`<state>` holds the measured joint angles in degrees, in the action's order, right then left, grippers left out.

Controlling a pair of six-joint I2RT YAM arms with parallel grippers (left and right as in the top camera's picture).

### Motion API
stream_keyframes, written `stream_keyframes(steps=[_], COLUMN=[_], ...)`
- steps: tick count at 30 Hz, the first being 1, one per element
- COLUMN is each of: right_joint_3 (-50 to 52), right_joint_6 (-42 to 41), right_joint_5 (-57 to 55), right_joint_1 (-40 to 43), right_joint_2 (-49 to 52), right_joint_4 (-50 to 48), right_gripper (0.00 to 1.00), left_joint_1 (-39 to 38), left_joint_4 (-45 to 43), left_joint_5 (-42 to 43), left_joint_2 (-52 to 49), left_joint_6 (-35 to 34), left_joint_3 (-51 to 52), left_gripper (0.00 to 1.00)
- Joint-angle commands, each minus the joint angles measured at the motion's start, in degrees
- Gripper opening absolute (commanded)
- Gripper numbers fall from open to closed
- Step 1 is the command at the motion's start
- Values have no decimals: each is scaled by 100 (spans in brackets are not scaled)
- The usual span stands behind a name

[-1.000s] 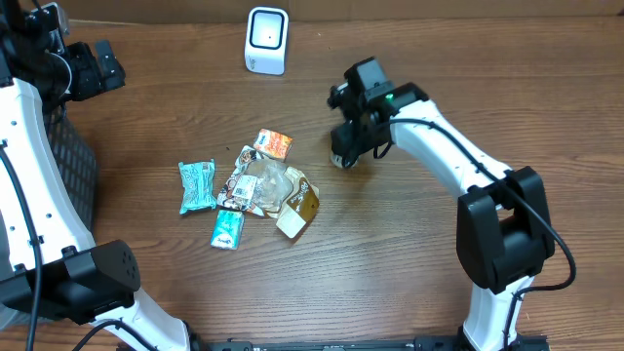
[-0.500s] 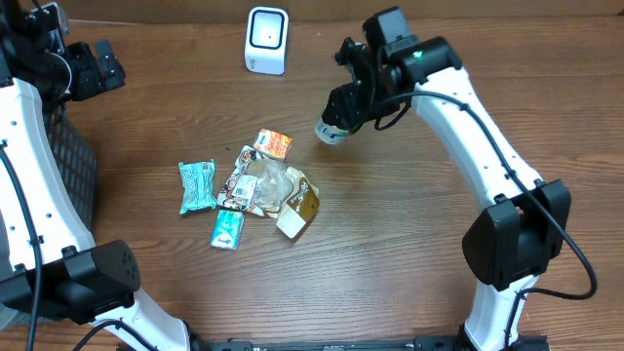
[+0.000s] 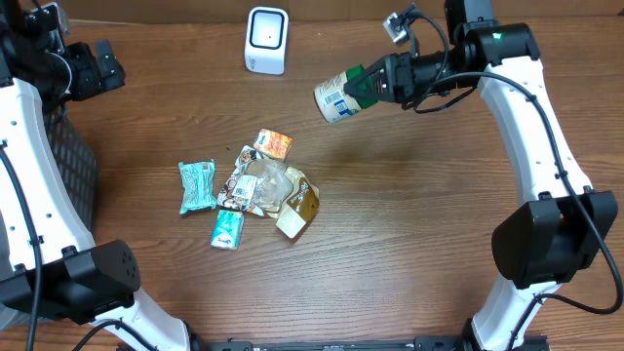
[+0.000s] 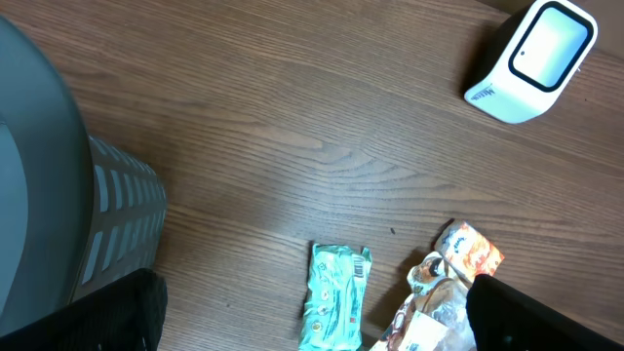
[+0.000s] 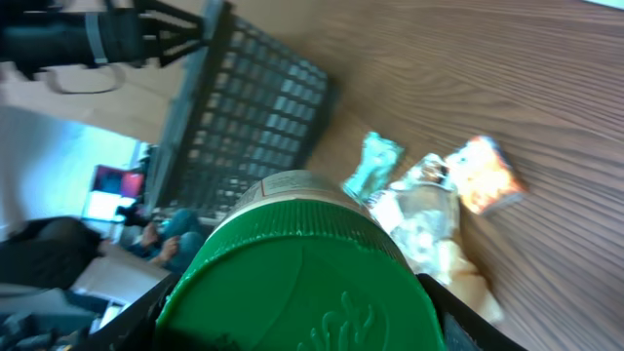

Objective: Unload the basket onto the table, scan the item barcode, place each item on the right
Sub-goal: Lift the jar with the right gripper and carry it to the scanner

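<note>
Open wooden table (image 3: 390,214) surrounds the snack pile (image 3: 253,185); right pincer (image 3: 375,83) grasps green-capped jar (image 3: 336,97) aloft, left pincer (image 4: 322,312) spread wide.

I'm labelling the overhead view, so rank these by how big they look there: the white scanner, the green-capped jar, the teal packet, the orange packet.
1. white scanner
2. green-capped jar and teal packet: these look alike, and the jar is held up nearer the camera, so they are not ranked against each other
3. orange packet

A small cylindrical jar (image 3: 337,97) with a green lid and white printed label lies tipped sideways, held aloft by the right gripper (image 3: 378,82), right of the white barcode scanner (image 3: 266,40), base end nearer it.
</note>
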<state>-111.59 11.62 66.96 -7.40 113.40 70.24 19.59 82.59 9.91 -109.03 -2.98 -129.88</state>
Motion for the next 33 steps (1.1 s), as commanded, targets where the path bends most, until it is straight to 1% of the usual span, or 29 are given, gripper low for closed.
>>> stream_keyframes(steps=[1, 4, 6, 9, 11, 12, 13, 14, 17, 18, 22, 25, 28, 33], right_joint_3=[-216, -219, -219, -271, -402, -514, -748, -831, -1196, -1235, -1235, -1228, -1228, -1224], right_joint_6=[216, 162, -173, -1093, -1543, -1738, -2004, -2085, -2212, -2186, -1528, -885, -323, 632], right_joint_5=[737, 507, 122, -981, -1617, -1939, -2529, -2732, -4124, -4870, -6708, -7554, -7844, -7855], right_joint_1=[-35, -42, -76, -262, -426, -525, -697, -754, -1158, -1346, -1821, -2065, -2214, -2260], right_joint_2=[-328, -328, -328, -332, -332, -330, -319, -313, -310, -310, -205, -2, 282, 835], right_joint_4=[-4, -7, -55, -260, -400, -468, -590, -638, -1051, -1353, -2247, -2900, -3473, -4374], right_gripper=[13, 13, 13, 13, 10, 9, 9, 9, 9, 8, 9, 9, 8, 8], left_joint_1=[-13, -13, -13, -13, -13, -13, -13, -13, -13, -13, -13, -13, -13, -13], left_joint_4=[-9, -9, -9, -9, -9, -9, -9, -9, -9, -9, -9, -9, -9, -9], left_joint_5=[61, 61, 61, 61, 61, 61, 61, 61, 61, 61, 61, 61, 61, 61], left_joint_2=[-2, -2, -2, -2, -2, -2, -2, -2, -2, -2, -2, -2, -2, -2], left_joint_6=[-42, -42, -42, -44, -42, -42, -44, -42, -42, -42, -42, -42, -42, -42], left_joint_3=[-35, -35, -35, -35, -35, -35, -35, -35, -35, -35, -35, -35, -35, -35], left_gripper=[100, 100, 100, 100, 100, 100, 100, 100, 100, 100, 100, 100, 100, 100])
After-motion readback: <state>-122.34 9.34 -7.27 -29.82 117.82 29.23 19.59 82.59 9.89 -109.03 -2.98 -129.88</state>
